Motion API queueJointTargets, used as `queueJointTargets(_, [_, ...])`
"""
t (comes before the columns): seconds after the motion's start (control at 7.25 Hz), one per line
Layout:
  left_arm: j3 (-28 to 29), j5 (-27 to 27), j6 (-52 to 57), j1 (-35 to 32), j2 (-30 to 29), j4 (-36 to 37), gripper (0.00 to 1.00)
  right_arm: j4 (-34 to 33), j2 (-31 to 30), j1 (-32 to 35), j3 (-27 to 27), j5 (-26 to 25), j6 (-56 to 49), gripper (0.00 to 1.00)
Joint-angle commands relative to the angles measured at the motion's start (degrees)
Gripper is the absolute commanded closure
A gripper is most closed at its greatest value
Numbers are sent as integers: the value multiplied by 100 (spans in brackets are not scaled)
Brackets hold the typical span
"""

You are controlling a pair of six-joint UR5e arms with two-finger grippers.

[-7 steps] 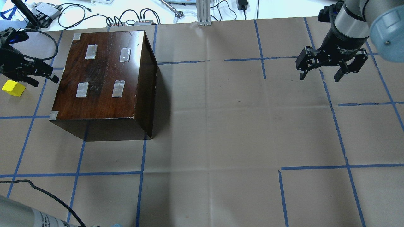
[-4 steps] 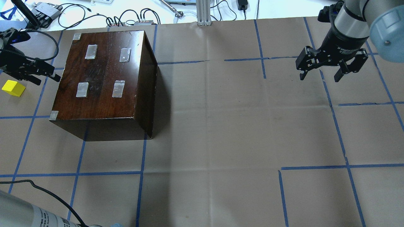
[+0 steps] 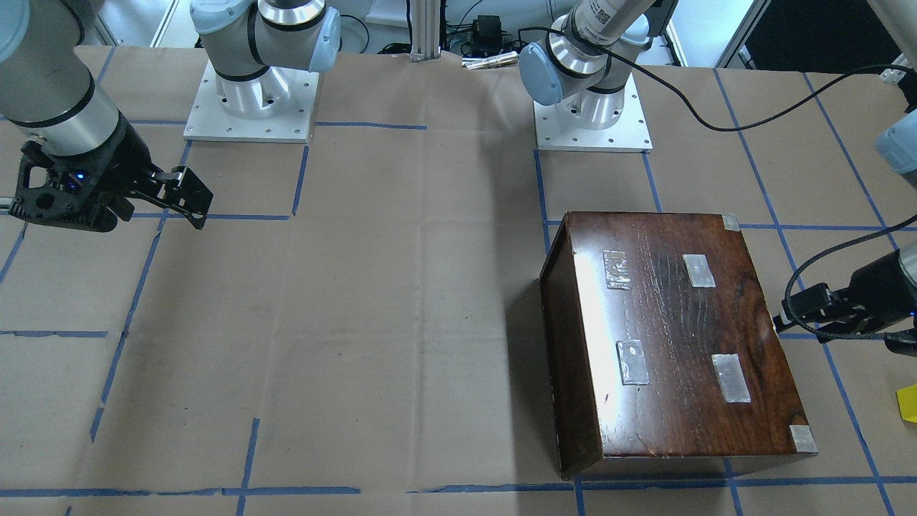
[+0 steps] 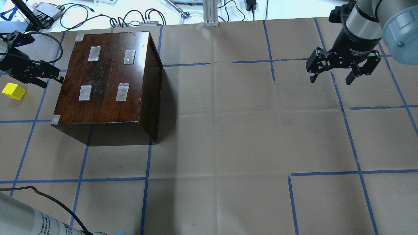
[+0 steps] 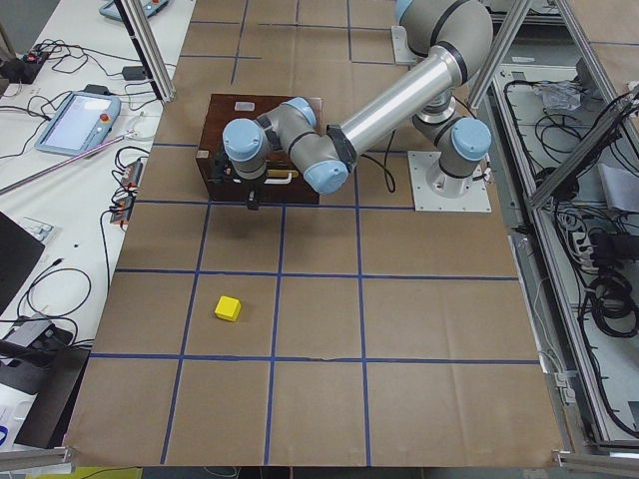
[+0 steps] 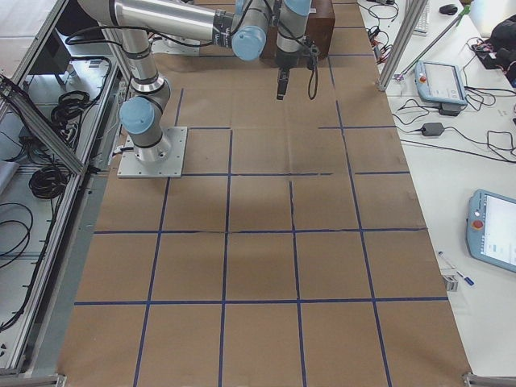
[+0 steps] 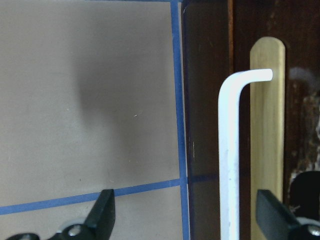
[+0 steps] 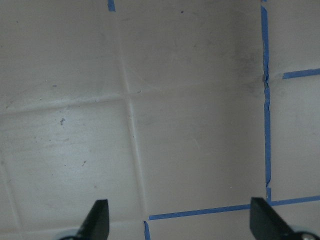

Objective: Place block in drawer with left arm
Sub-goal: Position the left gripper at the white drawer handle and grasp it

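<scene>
Compared with a second ago, your left gripper (image 4: 53,82) has drawn away from the block (image 4: 13,91) and moved closer to the cabinet (image 4: 104,78), toward the far side of the table (image 4: 228,130). Its upper finger now reaches almost to the cabinet's left edge in the overhead view. The block has not moved, and neither has the right gripper (image 4: 330,78), which still hangs with its fingers spread above bare paper, well apart from everything.

The left gripper is spread wide and holds nothing. In the left wrist view one fingertip (image 7: 105,215) lies over the paper and the other over the dark drawer (image 7: 300,45). The white bar handle (image 7: 228,165) stands between them, nearer the finger on the drawer side.

The drawer looks shut, and its front faces the robot's left, toward the block. The handle's long axis runs level along that front, backed by a pale wooden strip (image 7: 267,125). In the wrist view it runs from bottom to top and bends in toward the front at its upper end.

The block sits flat on the table to the left of the cabinet, apart from both the cabinet and the gripper. Being a cube, it has no long axis you can pick out. Its edges are turned slightly off the blue tape lines (image 4: 32,121).
</scene>
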Motion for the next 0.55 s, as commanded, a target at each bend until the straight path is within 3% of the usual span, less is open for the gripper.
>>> queueJointTargets(0.0, [-4, -9, 0, 3, -40, 7, 1, 0, 0, 0, 1, 0, -3, 0])
queueJointTargets(0.41, [-4, -18, -35, 3, -172, 7, 2, 0, 0, 0, 1, 0, 6, 0])
